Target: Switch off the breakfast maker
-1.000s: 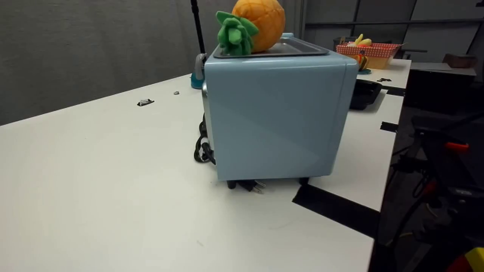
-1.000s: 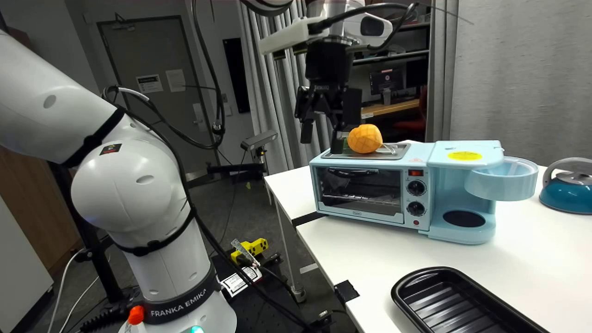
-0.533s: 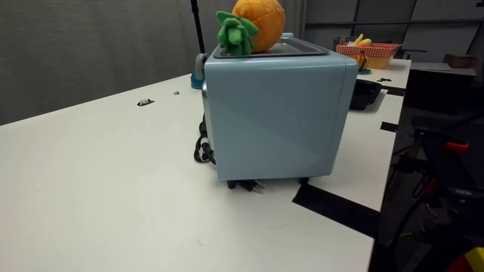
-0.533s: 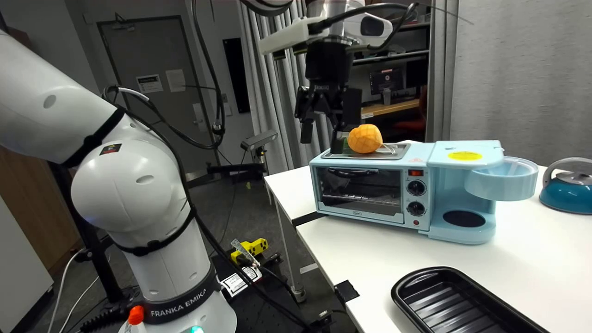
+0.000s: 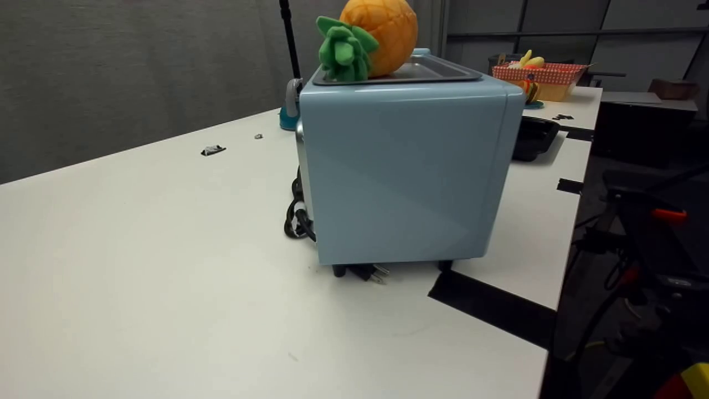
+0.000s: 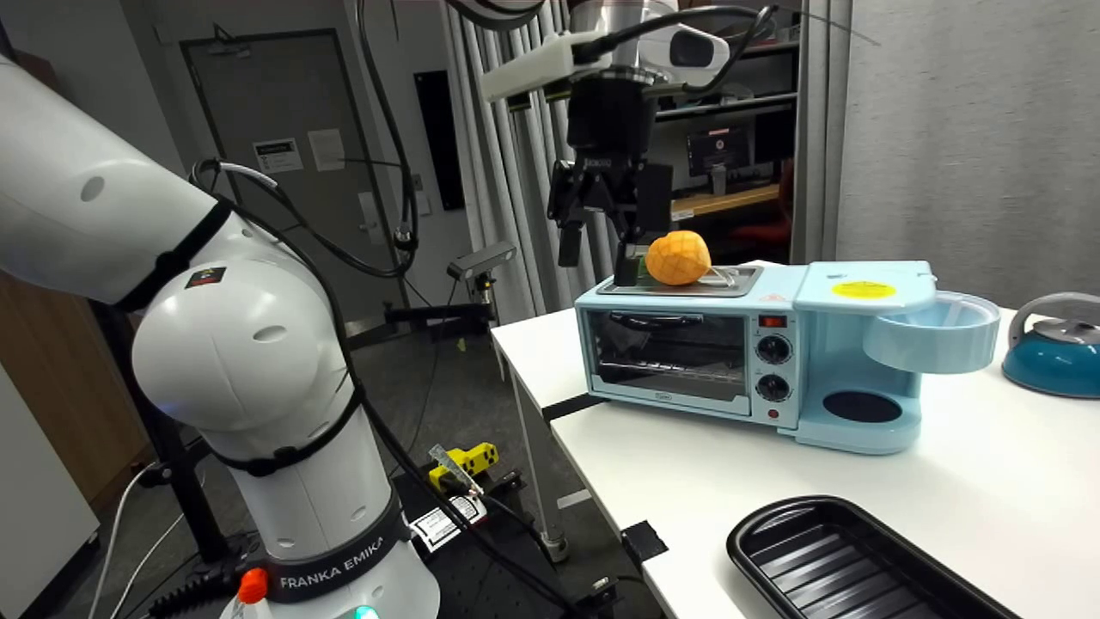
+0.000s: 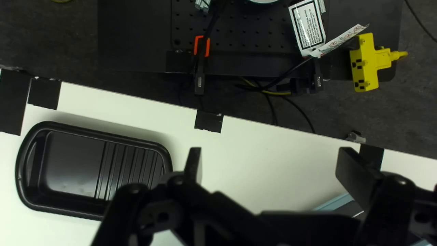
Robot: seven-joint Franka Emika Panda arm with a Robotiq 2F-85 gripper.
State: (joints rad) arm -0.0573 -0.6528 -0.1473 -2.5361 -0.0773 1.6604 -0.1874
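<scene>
The pale blue breakfast maker (image 6: 773, 368) stands on the white table; an exterior view shows its plain side (image 5: 404, 172). Its front panel carries a red switch (image 6: 772, 321), an upper black dial (image 6: 773, 348), a lower black dial (image 6: 773, 388) and a small red light (image 6: 773, 414). A plug (image 5: 368, 272) with bare prongs lies under it. My gripper (image 6: 597, 258) points down, in front of the oven end and above its top, away from the panel. In the wrist view the gripper (image 7: 270, 160) is wide open, holding nothing; a blue edge (image 7: 334, 202) shows behind it.
An orange plush pineapple (image 6: 678, 258) rests on the metal top tray (image 5: 435, 69). A black pan (image 7: 75, 167) lies near the table edge. Beyond the maker stands a teal kettle (image 6: 1057, 361). Dark cord (image 5: 299, 216) is bundled behind the maker.
</scene>
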